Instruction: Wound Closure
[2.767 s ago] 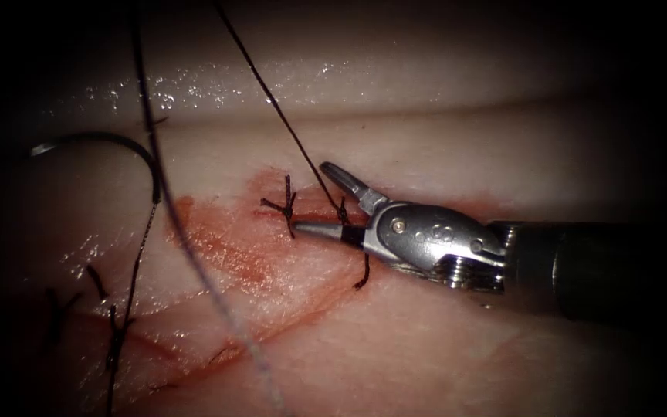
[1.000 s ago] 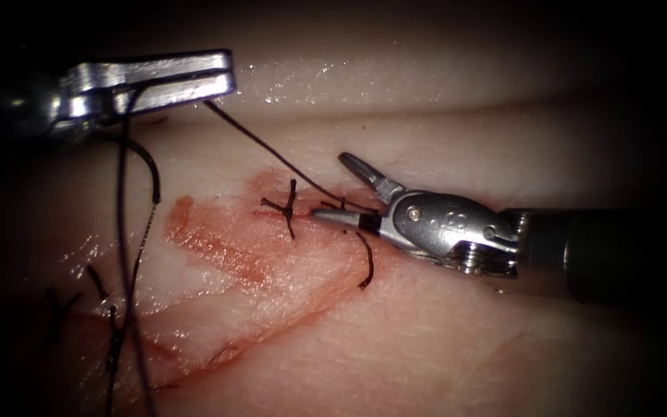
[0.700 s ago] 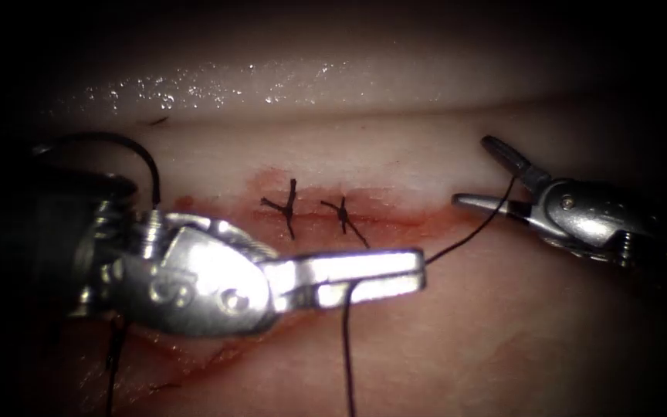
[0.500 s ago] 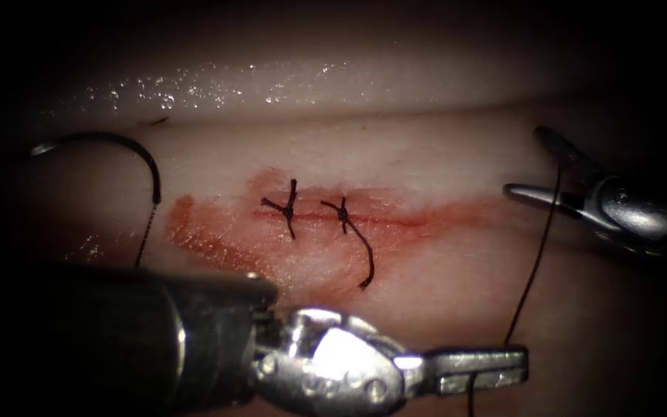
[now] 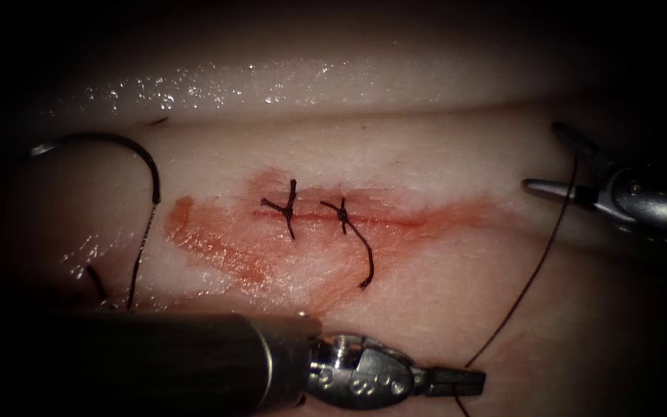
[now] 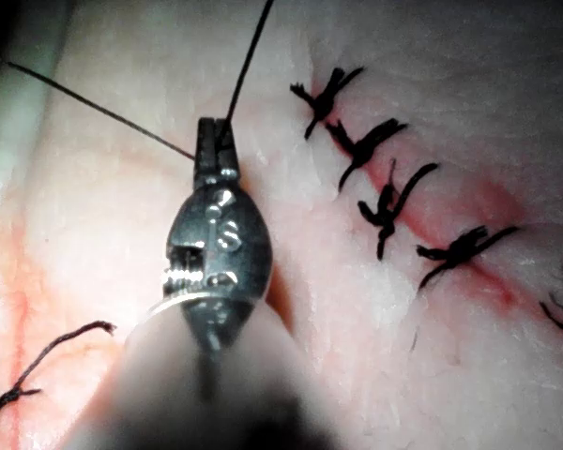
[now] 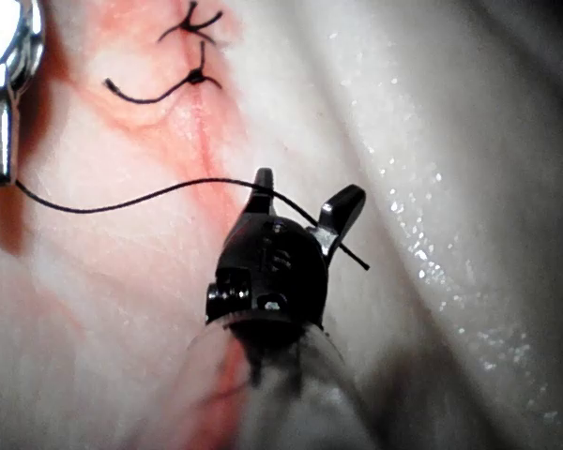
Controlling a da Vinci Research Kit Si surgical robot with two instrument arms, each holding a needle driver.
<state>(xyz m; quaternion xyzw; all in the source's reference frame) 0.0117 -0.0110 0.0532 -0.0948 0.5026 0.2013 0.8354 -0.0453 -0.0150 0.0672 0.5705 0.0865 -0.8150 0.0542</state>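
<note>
Tissue (image 5: pixel 426 309) with cut (image 5: pixel 395 220) across middle, two knots (image 5: pixel 341 212) on it, red fluid (image 5: pixel 225 247) around. Left tool (image 5: pixel 457 381) below cut, jaws clamped on thread (image 5: pixel 534 270). Right tool (image 5: pixel 561 166) right of cut, jaws spread wide, thread lying loose between them. Needle (image 5: pixel 129 147) left of cut, resting free on tissue, held by neither.

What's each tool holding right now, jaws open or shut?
Left tool: shut on the thread.
Right tool: open, thread lying between its jaws, not gripped.
Needle: held by neither, left of the cut.
</note>
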